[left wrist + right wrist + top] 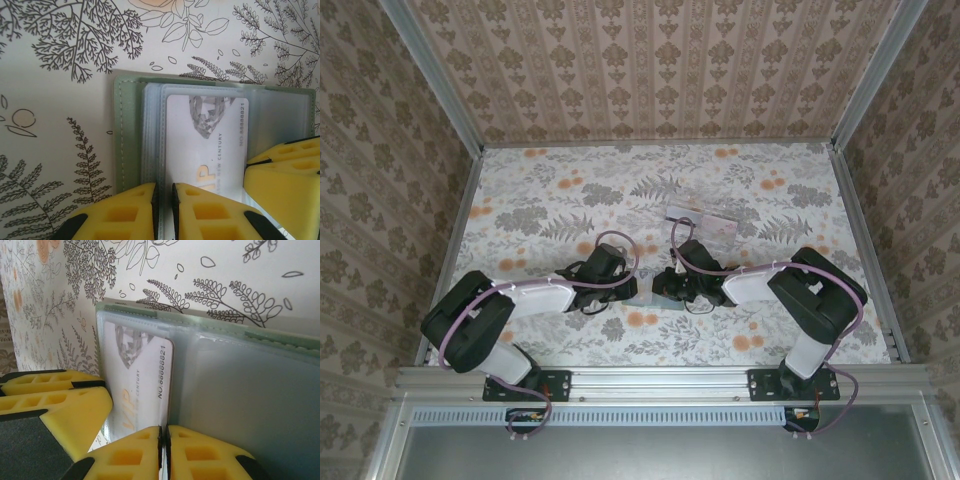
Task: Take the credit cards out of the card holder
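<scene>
The grey-green card holder (122, 135) lies open on the floral table, its clear sleeves (250, 390) fanned out. A white credit card (205, 145) printed "VIP" sits over the left panel. My left gripper (163, 210) is slightly open around the sleeve edges just left of the card. My right gripper (164, 452) is slightly open at the near right edge of that credit card (137, 375). Each wrist view also shows the other arm's yellow fingers (285, 185) (55, 405) close beside the card. From above, both grippers (632, 290) (660, 290) meet over the card holder (645, 297).
A clear plastic tray (705, 222) lies just behind the right arm's wrist. Patterned walls close off the table on the left, right and back. Bare floral tabletop (550, 190) stretches behind and to either side of the arms.
</scene>
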Tool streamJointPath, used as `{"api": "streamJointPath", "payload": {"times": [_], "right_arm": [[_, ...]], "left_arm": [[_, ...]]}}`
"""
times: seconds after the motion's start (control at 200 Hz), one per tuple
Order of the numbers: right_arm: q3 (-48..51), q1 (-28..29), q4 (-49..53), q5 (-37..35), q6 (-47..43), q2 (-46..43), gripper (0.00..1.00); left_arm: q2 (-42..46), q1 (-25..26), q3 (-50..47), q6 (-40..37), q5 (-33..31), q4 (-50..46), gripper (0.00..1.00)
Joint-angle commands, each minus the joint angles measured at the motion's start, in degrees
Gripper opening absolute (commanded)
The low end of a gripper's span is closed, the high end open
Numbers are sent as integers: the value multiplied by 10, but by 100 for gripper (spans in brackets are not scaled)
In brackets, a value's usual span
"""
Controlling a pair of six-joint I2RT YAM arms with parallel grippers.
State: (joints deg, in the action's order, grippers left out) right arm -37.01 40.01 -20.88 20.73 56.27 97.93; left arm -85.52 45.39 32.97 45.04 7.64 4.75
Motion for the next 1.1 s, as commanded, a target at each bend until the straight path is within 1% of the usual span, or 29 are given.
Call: {"api": "streamJointPath", "payload": {"times": [0.0, 0.15, 0.23, 0.3, 0.345, 0.4, 0.81, 1.095], "right_arm": [[-1, 2, -49, 23, 12, 15, 14], [0, 2, -58, 30, 15, 19, 17], [-1, 2, -59, 32, 14, 19, 16], [1, 2, -55, 29, 14, 19, 12], [3, 1, -55, 28, 14, 18, 5], [8, -1, -56, 25, 15, 14, 0], [69, -42, -49, 20, 3, -50, 0], [67, -43, -61, 31, 3, -41, 0]], "left_arm": [[-25, 15, 0, 5, 16, -25, 17], [-25, 17, 1, 4, 16, -25, 17], [-25, 17, 2, 5, 15, -26, 17], [-25, 17, 3, 4, 15, -27, 17], [-24, 18, 2, 5, 14, -28, 17], [-23, 18, 2, 5, 13, -28, 17], [-20, 13, -2, 9, 2, -40, 16], [-24, 15, 3, 6, 5, -41, 14]]}}
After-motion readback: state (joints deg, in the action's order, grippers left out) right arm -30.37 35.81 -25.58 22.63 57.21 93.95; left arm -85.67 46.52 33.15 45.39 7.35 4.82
